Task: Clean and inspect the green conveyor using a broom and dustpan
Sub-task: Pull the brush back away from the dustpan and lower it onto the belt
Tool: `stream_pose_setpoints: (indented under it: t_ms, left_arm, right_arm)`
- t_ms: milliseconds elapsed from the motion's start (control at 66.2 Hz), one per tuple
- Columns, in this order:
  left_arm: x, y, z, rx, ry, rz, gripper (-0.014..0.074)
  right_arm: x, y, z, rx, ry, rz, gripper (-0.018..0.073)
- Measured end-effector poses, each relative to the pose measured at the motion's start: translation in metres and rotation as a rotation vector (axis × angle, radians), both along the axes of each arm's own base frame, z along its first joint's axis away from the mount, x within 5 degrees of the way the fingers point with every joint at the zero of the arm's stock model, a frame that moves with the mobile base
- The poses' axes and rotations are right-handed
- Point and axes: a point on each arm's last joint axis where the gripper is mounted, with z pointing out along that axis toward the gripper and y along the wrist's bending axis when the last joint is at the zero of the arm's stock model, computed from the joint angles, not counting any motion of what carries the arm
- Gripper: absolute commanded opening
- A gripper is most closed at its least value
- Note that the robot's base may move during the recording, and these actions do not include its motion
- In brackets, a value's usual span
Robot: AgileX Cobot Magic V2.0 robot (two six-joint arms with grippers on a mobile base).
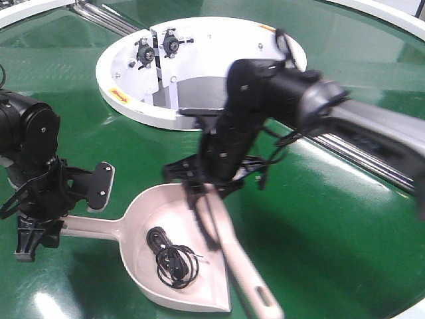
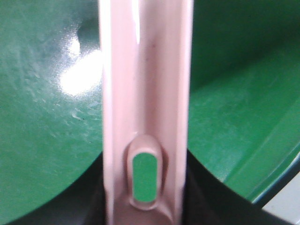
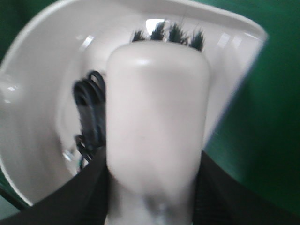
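**A:** Start at the left gripper [image 1: 45, 229]. What state is it in?

**B:** It is clamped on the dustpan [image 1: 149, 219], gripping the end of the handle. The left wrist view shows dark fingers [image 2: 208, 206] pressed against both sides of the handle, with its hang slot [image 2: 144, 177] between them and green showing through the slot.

**A:** And the right gripper [image 1: 202, 189]?

**B:** It is pinched on the broom [image 1: 239, 266]. In the right wrist view the pale paddle fills the gap between the two dark fingers, and black bristles [image 3: 168, 35] poke out at the far end.

**A:** Where does the dustpan lie from there?

**B:** In the front view its handle runs from the left gripper toward 3 o'clock. The pan widens from there, with its open lip facing about 3 o'clock. It sits low on the green conveyor [image 1: 319, 219], though I cannot tell whether the lip touches the belt.

**A:** And the broom?

**B:** It slants from the right gripper toward 5 o'clock, along the right side of the pan, and it is somewhat blurred.

**A:** Is anything in the pan?

**B:** A black coiled cord [image 1: 171, 258] lies inside, at about 9 o'clock of the broom.

**A:** What is farther out?

**B:** The white ring hub [image 1: 126, 106] sits at 12 o'clock of the dustpan. Chrome roller strips [image 1: 352, 156] run toward 4 o'clock from it, under the right arm.
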Motion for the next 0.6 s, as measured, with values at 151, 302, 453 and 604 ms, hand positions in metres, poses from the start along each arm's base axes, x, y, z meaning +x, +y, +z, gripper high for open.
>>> stream_pose_setpoints:
  t_ms: [151,302,453,604]
  left_arm:
    - [0.000,0.000,0.000,0.000,0.000,0.000,-0.0022]
    - [0.000,0.000,0.000,0.000,0.000,0.000,-0.0022]
    - [0.000,0.000,0.000,0.000,0.000,0.000,-0.0022]
    - [0.000,0.000,0.000,-0.001,0.000,0.001,-0.0022]
  right_arm:
    - [-0.004,-0.037,0.005,-0.030,0.012,-0.065,-0.0003]
    - [-0.003,-0.075,0.003,-0.074,0.019,-0.127,-0.0003]
    - [0.000,-0.103,-0.006,-0.108,0.046,-0.171,-0.0003]
    - [0.002,-0.120,-0.015,-0.138,0.067,-0.184,-0.0003]
